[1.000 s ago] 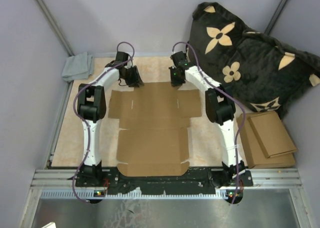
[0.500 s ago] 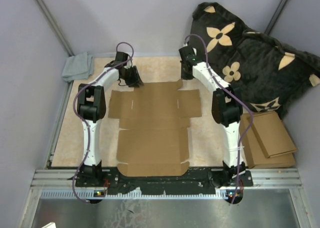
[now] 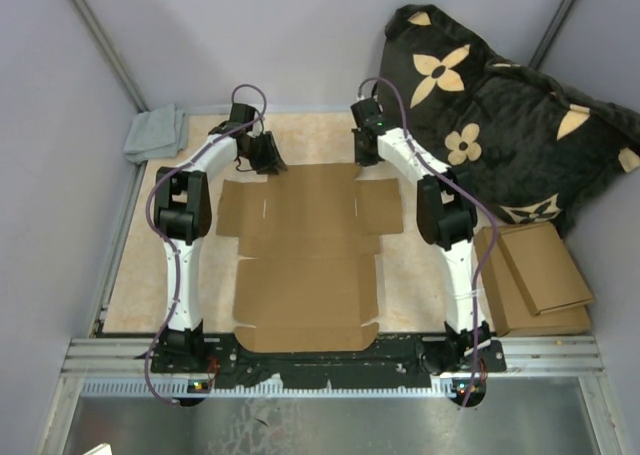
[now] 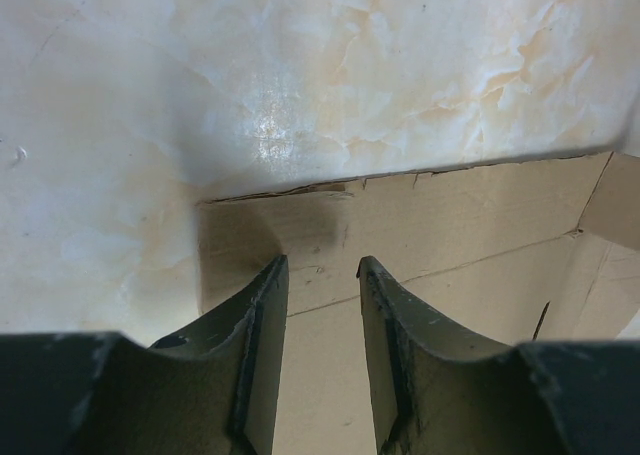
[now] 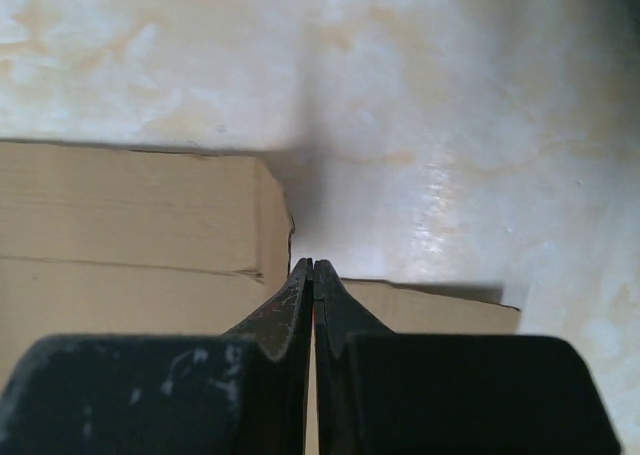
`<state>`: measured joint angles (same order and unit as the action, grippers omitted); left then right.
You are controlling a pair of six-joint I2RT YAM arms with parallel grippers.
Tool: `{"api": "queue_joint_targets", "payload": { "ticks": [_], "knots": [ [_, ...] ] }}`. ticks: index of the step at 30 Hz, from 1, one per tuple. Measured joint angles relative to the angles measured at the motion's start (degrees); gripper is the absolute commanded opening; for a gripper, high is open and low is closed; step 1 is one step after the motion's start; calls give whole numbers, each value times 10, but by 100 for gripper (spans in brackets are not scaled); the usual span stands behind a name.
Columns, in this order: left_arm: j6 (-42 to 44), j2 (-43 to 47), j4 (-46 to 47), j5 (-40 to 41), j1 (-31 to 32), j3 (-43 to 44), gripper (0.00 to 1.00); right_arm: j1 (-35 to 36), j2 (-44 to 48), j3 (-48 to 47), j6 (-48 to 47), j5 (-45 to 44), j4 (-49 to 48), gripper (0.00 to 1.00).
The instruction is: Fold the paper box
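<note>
open counter (image 3: 310, 135) lies beyond the far edge of the paper box (image 3: 305, 265); a dark cushion (image 3: 500, 115) and stacked cardboard (image 3: 535, 280) block the right, a grey cloth (image 3: 155, 133) the far-left corner.

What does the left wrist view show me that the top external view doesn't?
Only the left wrist: the left gripper open, its fingers apart over the far edge of the paper box, creases visible up close. Only the top external: the whole box lying flat and unfolded, the right gripper near its far edge on the right, the stack of cardboard pieces, the grey cloth. Both: the box's far edge on the marbled table.
</note>
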<state>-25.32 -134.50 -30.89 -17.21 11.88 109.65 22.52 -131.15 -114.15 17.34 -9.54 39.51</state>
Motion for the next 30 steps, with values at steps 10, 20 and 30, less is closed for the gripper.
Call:
{"api": "queue_joint_targets", "payload": {
  "ticks": [10, 20, 30],
  "knots": [
    [0, 0, 5, -4, -1, -4, 42, 35, -24, -52, -9, 44, -25, 7],
    [-3, 2, 15, -19, -5, -13, 42, 29, -108, -109, -2, 88, -22, 8],
    [-13, 0, 10, -30, -7, -6, 56, 20, -145, -176, -2, 97, 3, 20]
  ]
}}
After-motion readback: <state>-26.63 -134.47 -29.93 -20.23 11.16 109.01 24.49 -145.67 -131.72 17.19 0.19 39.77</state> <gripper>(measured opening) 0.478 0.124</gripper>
